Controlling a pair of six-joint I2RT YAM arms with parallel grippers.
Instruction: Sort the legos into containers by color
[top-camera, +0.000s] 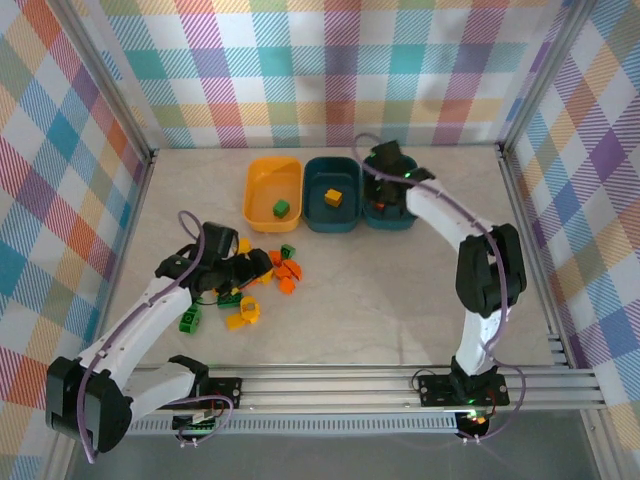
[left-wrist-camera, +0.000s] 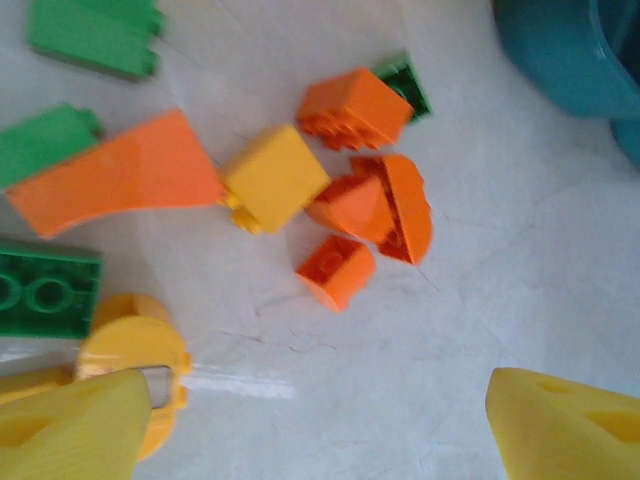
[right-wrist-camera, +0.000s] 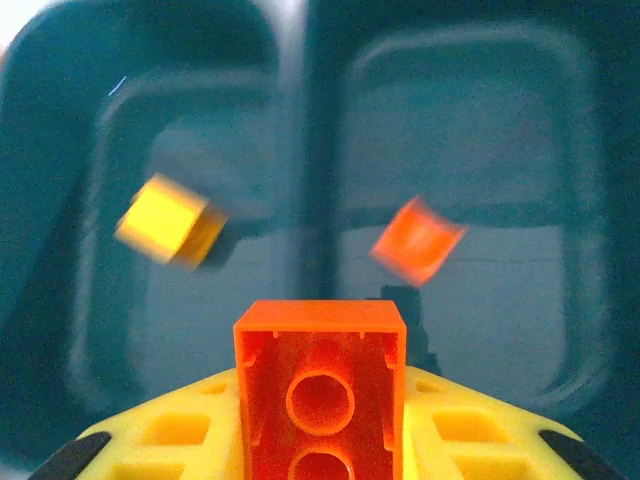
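Left gripper (top-camera: 252, 268): left of centre in the top view, low over the loose pile. Its jaws stand wide with nothing between them.
Left fingertips (left-wrist-camera: 70, 430): yellow, in the two bottom corners of the left wrist view, with bare table between them.
Loose legos (top-camera: 262, 280): a mixed heap on the table (top-camera: 400, 300), left of centre and close to the yellow bin.
Pile up close: a yellow brick (left-wrist-camera: 275, 178) sits mid-frame and touches a flat orange wedge (left-wrist-camera: 120, 180) on its left. Several orange-red bricks (left-wrist-camera: 375, 205) crowd its right side, and green bricks (left-wrist-camera: 45, 290) lie along the left edge.
Right gripper (top-camera: 383, 192): upper centre-right in the top view, above the right teal bin (top-camera: 400, 222).
Right jaws: closed on an orange brick (right-wrist-camera: 320, 390), which is held hollow side toward the camera at the bottom centre of the right wrist view.
Yellow bin (top-camera: 262, 190): leftmost of the row, with one green brick (top-camera: 282, 208) inside.
Middle teal bin (top-camera: 318, 205): holds one yellow cube (top-camera: 334, 198).
Right teal bin, inside: one blurred orange piece (right-wrist-camera: 418, 238) lies on its floor.
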